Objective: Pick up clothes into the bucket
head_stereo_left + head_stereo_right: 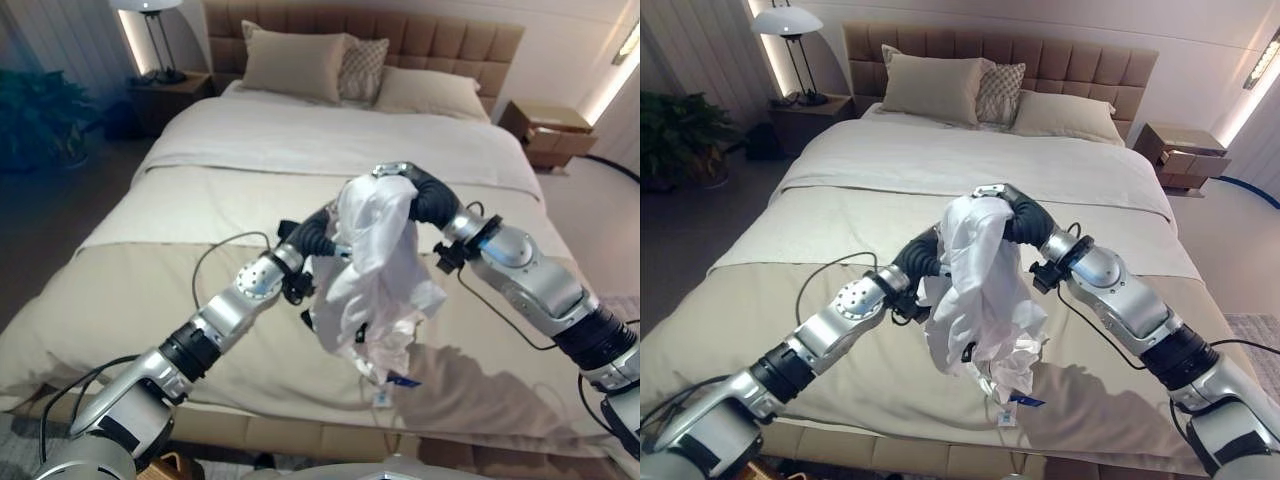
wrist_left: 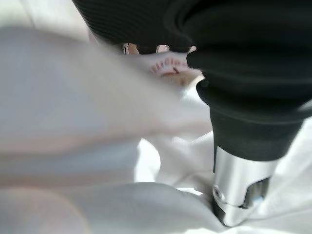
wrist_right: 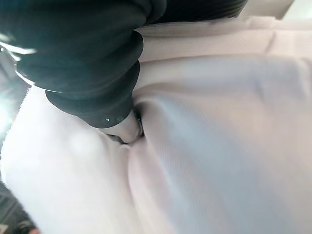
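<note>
White garment [image 1: 980, 290] is up in the air at frame centre, bunched and hanging in loose folds over the front part of the bed [image 1: 940, 165]. A small tag [image 1: 1006, 415] dangles off its lowest edge, just above the beige cover.

R hand [image 1: 425, 195] comes in from the right side, wrist bent over, sits at the top of the cloth, centre-right. Its dark ribbed cover is on top and the fabric drapes down from under it. R wrist view: cloth pressed right up against the hand, one finger [image 3: 129, 129] buried in a fold. Rest of the fingers hidden in the fabric, but it's clamped on the cloth.

L hand [image 1: 922, 255] comes in from lower left and meets the garment on its left side, mid-height, a bit below the R hand. L wrist view: dark cover plus one silver finger [image 2: 239, 195] lying against white cloth, other fingers out of sight behind the fabric. Can't tell grip state there.

Both hands touch the same garment, L lower, R higher.

Background, upper part of frame: padded headboard [image 1: 1060, 65], pillows [image 1: 935, 85] in front of it, lamp [image 1: 788, 25] on a nightstand [image 1: 805, 110] upper left, plant [image 1: 680, 135] at far left edge, 2nd nightstand [image 1: 1185, 150] upper right w/ a drawer pulled out.
</note>
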